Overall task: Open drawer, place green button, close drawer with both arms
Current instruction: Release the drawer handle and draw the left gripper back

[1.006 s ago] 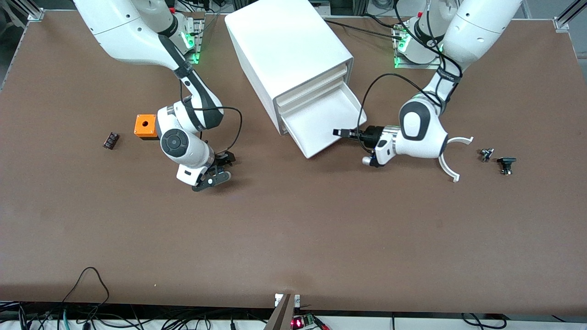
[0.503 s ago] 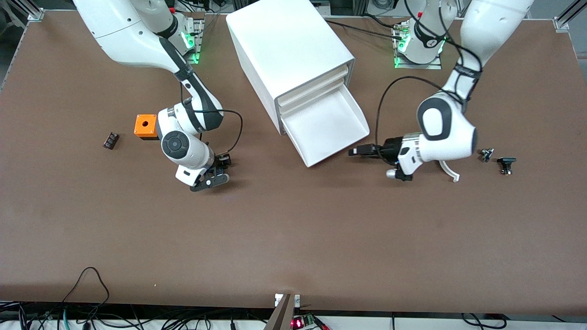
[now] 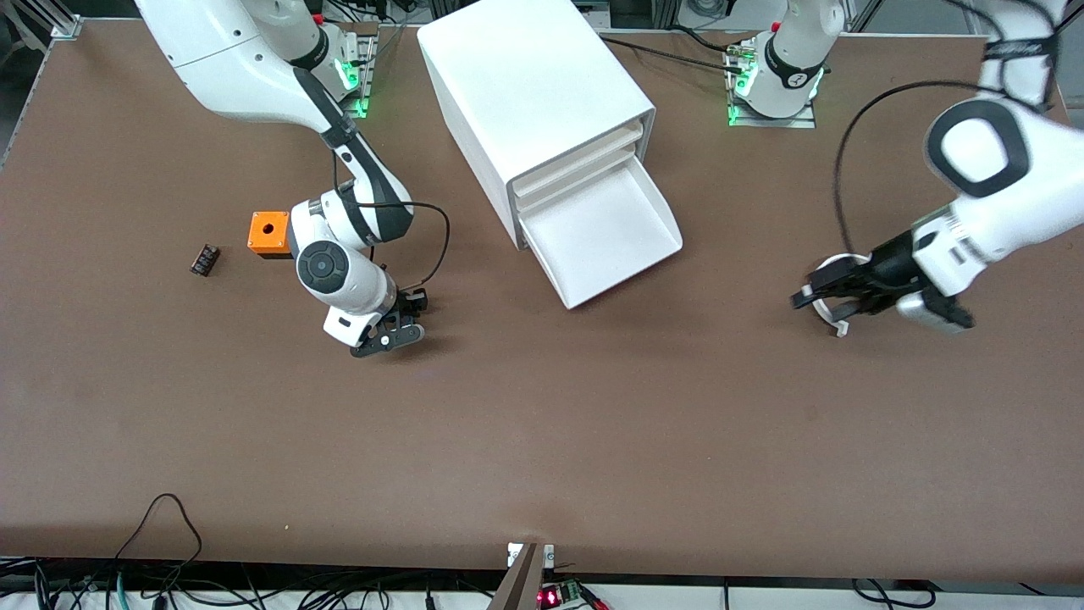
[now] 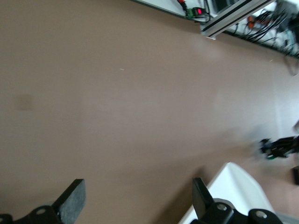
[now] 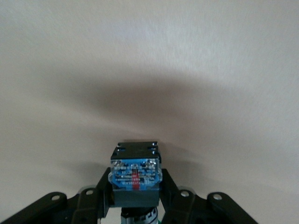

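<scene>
The drawer (image 3: 624, 273), the lowest one of the white cabinet (image 3: 533, 93), stands pulled out and its tray is bare. My right gripper (image 3: 396, 327) hangs low over the table toward the right arm's end from the drawer. It is shut on the button (image 5: 134, 171), whose black body with a blue label shows between the fingers (image 5: 103, 186); a little green shows beneath it. My left gripper (image 3: 809, 286) is open and empty, over the table toward the left arm's end, away from the drawer. The left wrist view shows its fingers (image 4: 74, 196) wide apart over bare table.
A white curved piece (image 3: 837, 327) lies under my left gripper. Small dark parts (image 4: 279, 146) lie beside it. An orange cube (image 3: 268, 232) and a small black-and-red block (image 3: 204, 259) sit toward the right arm's end.
My left arm has left the drawer's front and swung toward its own end of the table. The drawer came out slightly farther first. My right gripper has barely moved.
</scene>
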Controlling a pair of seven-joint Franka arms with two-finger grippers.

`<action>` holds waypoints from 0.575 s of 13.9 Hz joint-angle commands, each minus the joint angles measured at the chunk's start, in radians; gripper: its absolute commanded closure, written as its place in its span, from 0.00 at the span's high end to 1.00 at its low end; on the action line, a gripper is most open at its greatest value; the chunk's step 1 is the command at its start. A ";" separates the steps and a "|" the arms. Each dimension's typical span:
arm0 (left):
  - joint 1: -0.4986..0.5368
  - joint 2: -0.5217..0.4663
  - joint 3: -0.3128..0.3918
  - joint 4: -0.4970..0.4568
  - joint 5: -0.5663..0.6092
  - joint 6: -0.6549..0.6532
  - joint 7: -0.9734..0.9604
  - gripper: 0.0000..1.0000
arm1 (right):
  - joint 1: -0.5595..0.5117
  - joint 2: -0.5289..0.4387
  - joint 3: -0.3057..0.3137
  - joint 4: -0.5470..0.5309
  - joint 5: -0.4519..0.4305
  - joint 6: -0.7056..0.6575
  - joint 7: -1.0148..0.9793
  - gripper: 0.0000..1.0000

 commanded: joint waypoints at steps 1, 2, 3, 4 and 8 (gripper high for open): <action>-0.004 -0.093 0.051 0.097 0.242 -0.187 -0.026 1.00 | -0.003 -0.071 0.006 0.022 -0.006 -0.042 -0.073 0.38; -0.004 -0.102 0.062 0.143 0.304 -0.264 -0.059 1.00 | -0.003 -0.092 0.006 0.038 -0.006 -0.053 -0.102 0.38; -0.005 -0.108 0.079 0.186 0.359 -0.342 -0.110 1.00 | -0.002 -0.111 0.009 0.057 -0.004 -0.053 -0.154 0.38; -0.007 -0.115 0.079 0.221 0.426 -0.402 -0.162 1.00 | -0.002 -0.116 0.024 0.090 -0.001 -0.053 -0.240 0.38; -0.028 -0.118 0.062 0.271 0.640 -0.465 -0.350 1.00 | 0.004 -0.107 0.147 0.223 0.001 -0.111 -0.346 0.38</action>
